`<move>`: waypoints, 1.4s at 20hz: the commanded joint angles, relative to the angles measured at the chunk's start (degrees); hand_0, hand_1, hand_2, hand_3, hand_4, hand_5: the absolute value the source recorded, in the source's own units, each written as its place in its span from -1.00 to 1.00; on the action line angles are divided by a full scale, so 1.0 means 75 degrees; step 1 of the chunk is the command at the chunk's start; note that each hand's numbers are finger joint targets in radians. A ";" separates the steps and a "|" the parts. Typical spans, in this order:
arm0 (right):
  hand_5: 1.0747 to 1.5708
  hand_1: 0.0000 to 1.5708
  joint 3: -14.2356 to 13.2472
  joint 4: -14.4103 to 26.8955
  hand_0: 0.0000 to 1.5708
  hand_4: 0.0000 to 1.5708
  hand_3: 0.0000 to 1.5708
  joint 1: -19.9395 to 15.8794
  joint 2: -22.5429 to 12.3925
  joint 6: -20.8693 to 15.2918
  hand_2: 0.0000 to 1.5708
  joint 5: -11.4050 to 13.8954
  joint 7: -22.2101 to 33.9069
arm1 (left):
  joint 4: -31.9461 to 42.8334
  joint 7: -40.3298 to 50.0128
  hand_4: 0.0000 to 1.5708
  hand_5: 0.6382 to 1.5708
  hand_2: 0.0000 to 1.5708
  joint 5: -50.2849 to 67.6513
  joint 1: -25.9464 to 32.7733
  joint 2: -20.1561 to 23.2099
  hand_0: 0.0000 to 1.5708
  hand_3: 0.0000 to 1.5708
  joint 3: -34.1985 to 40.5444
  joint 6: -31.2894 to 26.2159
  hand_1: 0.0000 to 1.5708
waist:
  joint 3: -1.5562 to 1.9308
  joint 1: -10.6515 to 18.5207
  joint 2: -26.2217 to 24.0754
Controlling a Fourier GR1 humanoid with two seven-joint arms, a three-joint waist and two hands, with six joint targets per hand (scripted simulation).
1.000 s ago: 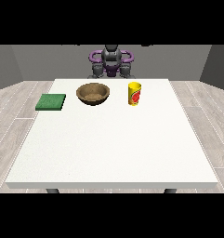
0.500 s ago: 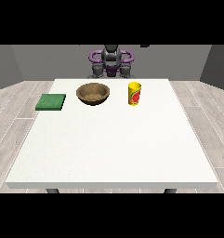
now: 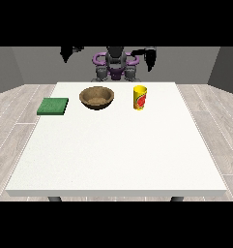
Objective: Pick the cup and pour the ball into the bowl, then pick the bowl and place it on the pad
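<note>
On the white bench (image 3: 113, 150), toward its far edge, three things sit in a row, and all of them are upright and untouched. At the view's left lies the green pad (image 3: 53, 106), flat and square, close to the bench's left edge. Next along is the wooden bowl (image 3: 96, 97), brown, round, its mouth facing up; what can be seen of its inside shows only the bowl's own speckled brown surface. To the right of that stands the yellow cup (image 3: 140, 97) with a red mark on its side, upright, just beside the bowl but not touching it. The cup's mouth is turned up and its inside cannot be seen from this angle, so the ball is not visible.

Behind the bench stands the robot (image 3: 116, 65), grey and purple, small at the top of the view. Both arms are raised high and well away from the things below. The robot hand at the view's left (image 3: 69, 51) hangs up near the top edge, far above the pad and bowl; whether its fingers are spread or curled cannot be told. The robot hand at the view's right (image 3: 150, 56) hangs above and behind the cup, dark and narrow in outline, and its fingers cannot be made out either. Neither one holds anything.
</note>
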 commanded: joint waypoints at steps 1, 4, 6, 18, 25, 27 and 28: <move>0.91 -1.00 -0.0306 0.0444 -1.00 -0.12 -1.00 -0.0154 -0.0117 0.0386 -1.00 -0.0247 -0.0911 | 0.0908 -0.1353 -0.29 0.84 -1.00 -0.0134 -0.0156 0.0009 -1.00 -1.00 0.0260 -0.0004 -1.00 | 0.0001 -0.0115 0.0805; 0.90 -1.00 -0.0976 0.0744 -1.00 -0.14 -1.00 -0.0213 -0.0503 0.0858 -1.00 -0.0826 -0.1295 | 0.1589 -0.2048 -0.48 0.81 -1.00 0.0214 -0.0122 0.0326 -1.00 -1.00 0.0621 -0.0519 -1.00 | 0.0002 -0.0175 0.0927; 0.93 -1.00 -0.1191 0.0887 -1.00 -0.13 -1.00 -0.0582 -0.0774 0.0980 -1.00 -0.0881 -0.1339 | 0.2138 -0.2522 -0.61 0.81 -1.00 0.0120 -0.0161 0.0212 -1.00 -1.00 0.0580 -0.0510 -1.00 | 0.0001 -0.0182 0.1263; 0.96 -1.00 -0.1134 0.1377 -1.00 -0.15 -1.00 -0.0217 -0.0843 0.1112 -1.00 -0.0865 -0.0874 | 0.5705 -0.3788 -0.74 0.70 -1.00 0.0209 -0.1176 0.0372 -1.00 -1.00 0.1200 -0.0776 -1.00 | -0.0003 -0.0318 0.0184; 0.98 -1.00 -0.1762 0.2841 -1.00 -0.13 -1.00 -0.0323 -0.1177 0.1838 -1.00 -0.1031 -0.2334 | 0.6849 -0.4582 -0.18 0.92 -1.00 0.0251 -0.1751 0.0370 -1.00 -1.00 0.1415 -0.0691 -1.00 | 0.0000 -0.0243 0.0567; 0.99 -1.00 -0.1485 0.1726 -1.00 -0.14 -1.00 -0.0398 -0.1270 0.1810 -1.00 -0.1288 -0.1314 | 0.7522 -0.5340 0.28 0.96 -0.19 0.0083 -0.1891 0.0334 -0.11 -1.00 0.1678 -0.0105 -0.11 | -0.0005 -0.0798 0.0877; 0.99 -1.00 -0.1845 0.2000 -1.00 -0.16 -1.00 -0.0879 -0.1566 0.2140 -1.00 -0.1657 -0.1681 | 0.7405 -0.5386 0.58 0.93 0.68 -0.0089 -0.2149 0.0524 0.17 0.76 0.1683 0.0129 0.17 | -0.0004 -0.0924 0.1437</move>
